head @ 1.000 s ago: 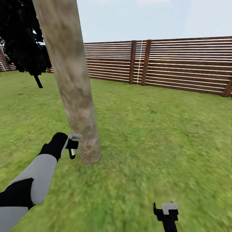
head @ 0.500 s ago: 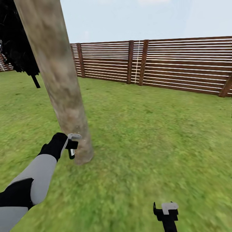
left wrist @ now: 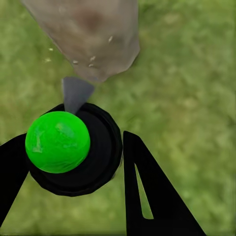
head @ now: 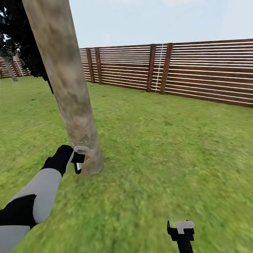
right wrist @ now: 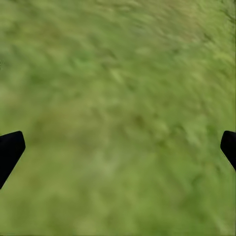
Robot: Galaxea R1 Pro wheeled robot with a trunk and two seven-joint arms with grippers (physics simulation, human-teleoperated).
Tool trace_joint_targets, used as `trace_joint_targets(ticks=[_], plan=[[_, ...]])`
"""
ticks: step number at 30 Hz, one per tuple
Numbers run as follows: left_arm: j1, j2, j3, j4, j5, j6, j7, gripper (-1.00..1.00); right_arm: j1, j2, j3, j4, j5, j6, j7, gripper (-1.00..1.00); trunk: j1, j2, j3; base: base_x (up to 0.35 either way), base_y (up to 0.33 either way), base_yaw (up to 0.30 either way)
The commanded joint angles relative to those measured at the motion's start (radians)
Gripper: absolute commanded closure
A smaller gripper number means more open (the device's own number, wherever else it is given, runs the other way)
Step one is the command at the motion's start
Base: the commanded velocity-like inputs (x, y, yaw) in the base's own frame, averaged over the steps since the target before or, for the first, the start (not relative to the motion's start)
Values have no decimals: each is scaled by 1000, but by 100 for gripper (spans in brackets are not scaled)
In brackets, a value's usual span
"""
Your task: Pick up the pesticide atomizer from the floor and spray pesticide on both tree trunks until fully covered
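Pinching the pesticide atomizer (left wrist: 69, 147), the left claw (head: 78, 162) aims its nozzle at the foot of the tree trunk (head: 66, 84), where white specks (head: 84, 138) cluster. Higher bark looks bare; holding low risks patchy coverage. The right claw (head: 181, 230) hangs spread over grass (head: 168, 147).

Slatted fence (head: 196, 66) (brown), pale sky (head: 158, 21)

head: forward-down, wide | wrists: close, downward | shared: grass (head: 158, 158)
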Motion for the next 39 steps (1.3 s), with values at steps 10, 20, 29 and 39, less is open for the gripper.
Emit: trace_joint_targets(ticks=[10, 20, 29, 39], plan=[[31, 2, 8, -7, -11, 3, -7, 100, 0, 0, 8, 1, 5, 1, -10, -100, 0, 0, -1, 36, -274, 97], [39, 5, 8, -5, -12, 5, 6, 100, 0, 0, 8, 1, 5, 2, -10, -100, 0, 0, -1, 0, -274, 61], [93, 43, 17, 1, -12, 1, 16, 100, 0, 0, 9, 1, 5, 3, -10, -100, 0, 0, -1, 0, -274, 271], [156, 57, 28, -5, -11, -11, 18, 100, 0, 0, 8, 1, 5, 2, -10, -100, 0, 0, -1, 0, -274, 57]])
